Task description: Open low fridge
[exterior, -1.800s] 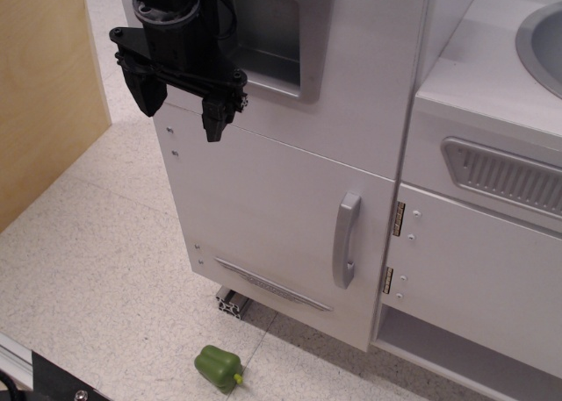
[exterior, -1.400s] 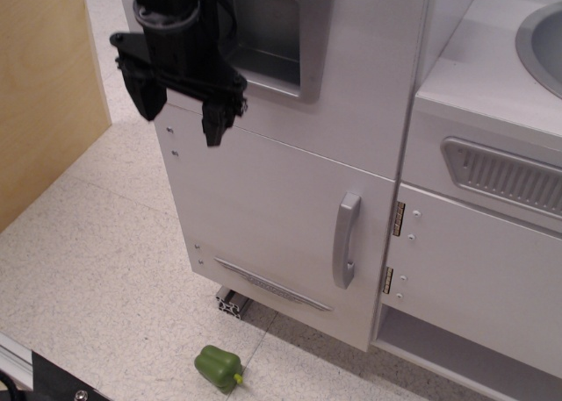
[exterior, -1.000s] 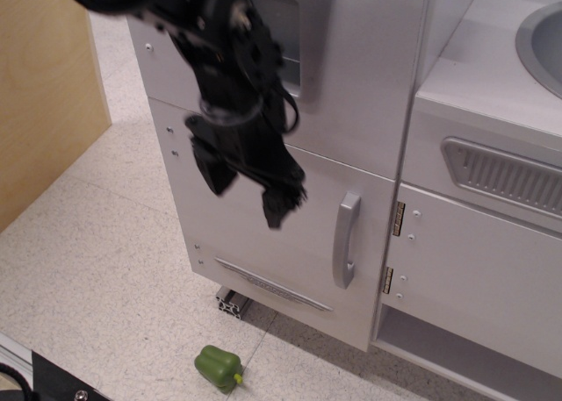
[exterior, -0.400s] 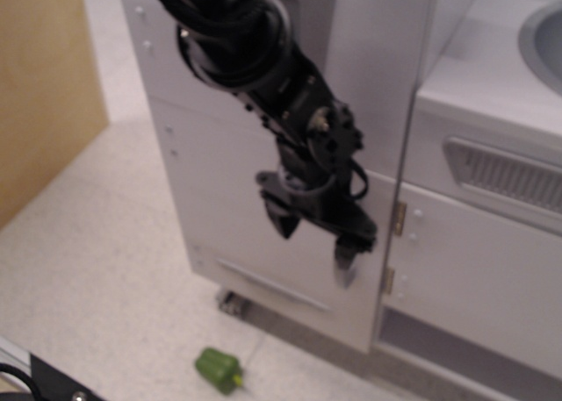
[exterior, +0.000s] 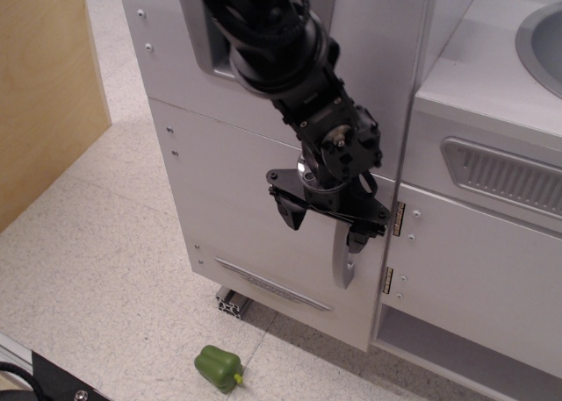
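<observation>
1. Gripper (exterior: 323, 228) hung in front of the fridge door (exterior: 255, 212), fingers spread apart, holding nothing.
2. Right finger (exterior: 356, 240) overlapped the upper part of the door handle (exterior: 342, 265); contact could not be confirmed.
3. Door sat shut, below the dispenser panel (exterior: 369, 59).
4. Green pepper (exterior: 218, 367) lay on the floor (exterior: 97, 269) below the door.

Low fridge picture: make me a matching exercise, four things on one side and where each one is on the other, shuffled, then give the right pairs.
Things:
1. claw
2. green pepper
3. brass hinges
4. trim strip

Places:
A. on the floor in front of the fridge
B. low on the low fridge door, slanted
C. at the door's bar handle
D. along the edge of the cabinet door right of the fridge

Pairs: 1-C, 2-A, 3-D, 4-B
</observation>
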Controlling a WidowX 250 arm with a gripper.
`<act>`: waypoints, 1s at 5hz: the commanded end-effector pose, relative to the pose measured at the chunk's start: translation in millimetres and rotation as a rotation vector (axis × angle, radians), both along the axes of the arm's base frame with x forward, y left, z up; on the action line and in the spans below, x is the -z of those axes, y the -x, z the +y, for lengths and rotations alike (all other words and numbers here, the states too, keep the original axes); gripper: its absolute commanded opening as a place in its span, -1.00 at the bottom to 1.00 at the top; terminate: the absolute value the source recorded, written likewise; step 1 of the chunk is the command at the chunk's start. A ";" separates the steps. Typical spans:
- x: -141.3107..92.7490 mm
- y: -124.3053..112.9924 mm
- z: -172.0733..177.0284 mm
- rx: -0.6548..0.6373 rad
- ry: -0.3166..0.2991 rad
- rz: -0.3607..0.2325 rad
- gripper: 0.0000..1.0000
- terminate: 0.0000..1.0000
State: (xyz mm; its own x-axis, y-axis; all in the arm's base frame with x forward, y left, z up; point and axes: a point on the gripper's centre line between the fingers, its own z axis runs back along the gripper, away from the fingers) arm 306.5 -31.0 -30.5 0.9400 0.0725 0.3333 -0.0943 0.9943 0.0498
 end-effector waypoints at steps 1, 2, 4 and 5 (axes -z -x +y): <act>-8.1 -13.8 -3.6 0.017 0.011 -0.047 -1.00 -1.00; -8.9 -10.3 -1.6 0.034 0.019 -0.044 -1.00 -1.00; -7.2 18.1 4.9 0.107 -0.003 -0.020 -1.00 -1.00; -14.8 38.2 15.3 0.148 -0.024 -0.030 -1.00 -1.00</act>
State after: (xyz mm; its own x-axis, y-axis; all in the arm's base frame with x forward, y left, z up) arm 255.7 -15.0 -32.2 0.9538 -0.0719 0.2919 0.0506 0.9955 0.0799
